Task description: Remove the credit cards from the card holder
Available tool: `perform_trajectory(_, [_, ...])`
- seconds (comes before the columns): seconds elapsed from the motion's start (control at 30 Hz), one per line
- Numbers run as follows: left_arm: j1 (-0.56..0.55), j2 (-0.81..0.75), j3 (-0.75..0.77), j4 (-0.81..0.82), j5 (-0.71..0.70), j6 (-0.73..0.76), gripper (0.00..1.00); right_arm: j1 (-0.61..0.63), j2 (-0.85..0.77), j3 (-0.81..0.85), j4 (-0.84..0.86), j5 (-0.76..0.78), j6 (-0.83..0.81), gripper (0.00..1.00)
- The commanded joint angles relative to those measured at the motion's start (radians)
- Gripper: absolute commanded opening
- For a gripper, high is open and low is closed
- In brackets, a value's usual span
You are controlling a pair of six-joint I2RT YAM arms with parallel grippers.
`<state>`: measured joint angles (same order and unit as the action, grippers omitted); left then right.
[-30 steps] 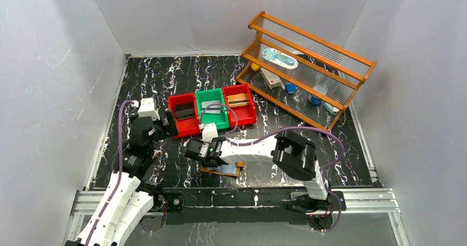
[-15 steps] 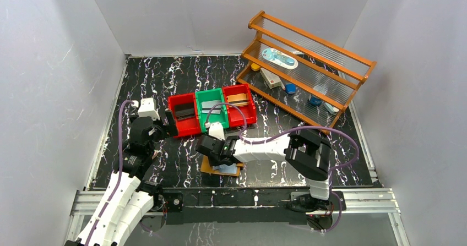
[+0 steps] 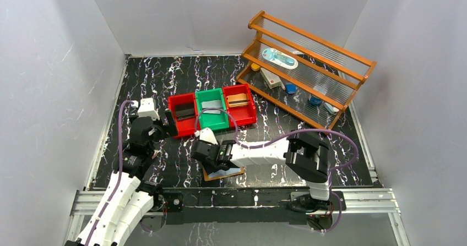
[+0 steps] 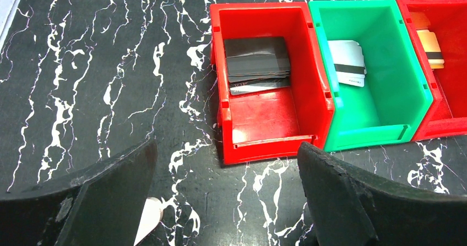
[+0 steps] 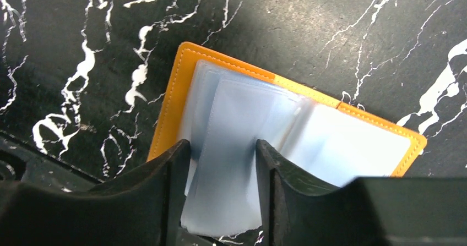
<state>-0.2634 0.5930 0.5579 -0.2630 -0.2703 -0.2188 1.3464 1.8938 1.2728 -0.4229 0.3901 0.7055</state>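
Card holder [image 5: 175, 86]: tan-orange, laid open and flat near the front edge of the black marbled table [image 3: 165, 75], with its grey-blue clear pockets exposed. Right gripper [image 5: 220, 191]: jaws are drawn in on one of the grey-blue clear pockets [image 5: 226, 147], which is pinched over the open holder. Left gripper [image 4: 226, 169]: jaws are spread wide with nothing held, hung above the table just before a red bin [image 4: 217, 70] in which black cards [image 4: 256, 61] are stacked.

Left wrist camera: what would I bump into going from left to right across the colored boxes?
left red bin holding black cards → green bin holding a white card → right red bin holding an orange card
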Motion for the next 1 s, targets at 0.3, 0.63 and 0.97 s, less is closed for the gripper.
perform_trajectory(0.3, [0.004,-0.012,0.023,-0.01,0.001,0.009,0.98,0.019,-0.031,0.139,-0.246,0.176,0.169,0.82])
perform_trajectory(0.63, [0.004,-0.012,0.02,-0.008,0.013,0.011,0.98,-0.001,-0.015,0.098,-0.337,0.254,0.295,0.89])
perform_trajectory(0.97, [0.005,-0.003,0.02,-0.006,0.024,0.013,0.98,-0.053,0.029,0.064,-0.282,0.209,0.269,0.94])
